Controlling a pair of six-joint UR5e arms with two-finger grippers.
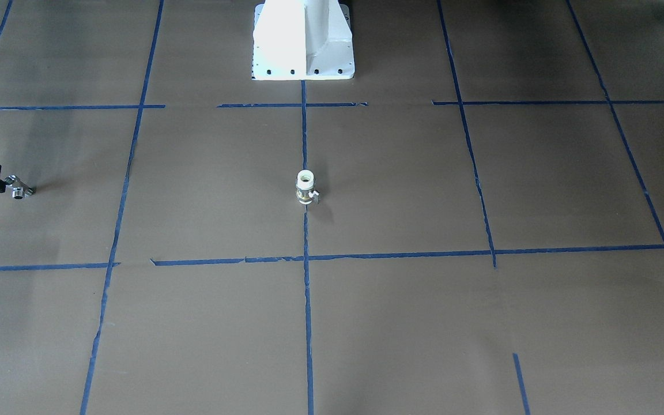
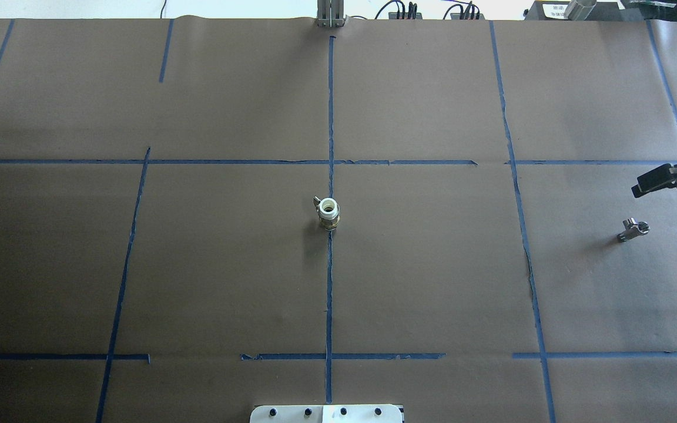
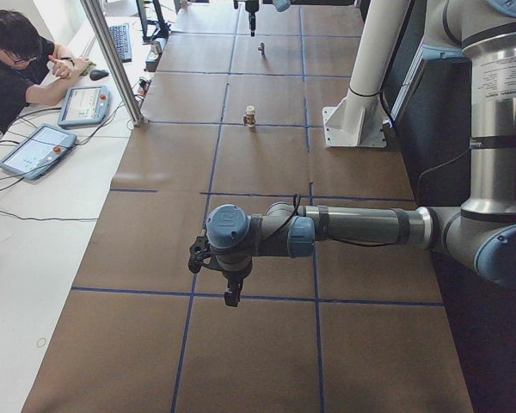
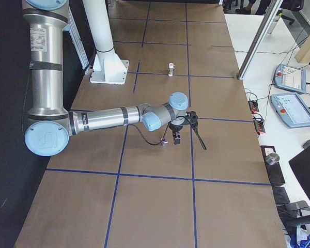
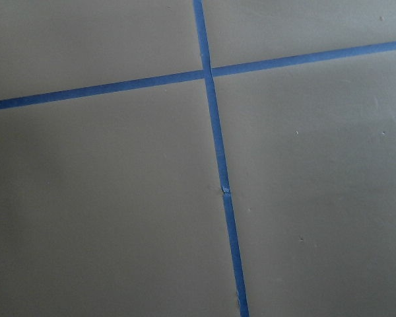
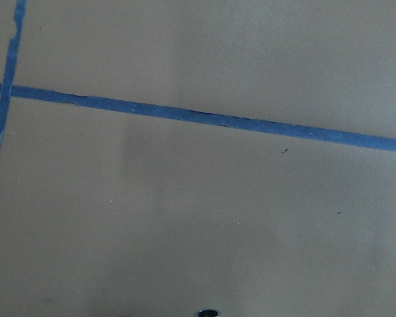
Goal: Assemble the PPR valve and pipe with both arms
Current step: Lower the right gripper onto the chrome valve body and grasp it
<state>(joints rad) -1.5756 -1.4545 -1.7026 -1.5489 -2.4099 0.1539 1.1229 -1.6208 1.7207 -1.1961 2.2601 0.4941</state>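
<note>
The PPR valve (image 2: 328, 212) stands upright on the table's centre line, white end up and its small lever to one side; it also shows in the front view (image 1: 306, 187). The pipe (image 2: 633, 229), a small chrome fitting, lies far to my right (image 1: 21, 189). My right gripper (image 2: 638, 190) hangs point down above the table close to the pipe, apart from it (image 1: 2, 185). I cannot tell whether it is open. My left gripper (image 3: 232, 297) hovers over bare table far from both parts, and its state cannot be judged.
The white pedestal base (image 1: 303, 40) stands at the robot's edge of the table. Blue tape lines (image 2: 330, 282) grid the brown table cover. An operator (image 3: 17, 69) sits at a side desk with tablets (image 3: 34, 148). A metal post (image 3: 112, 60) stands at the table's edge.
</note>
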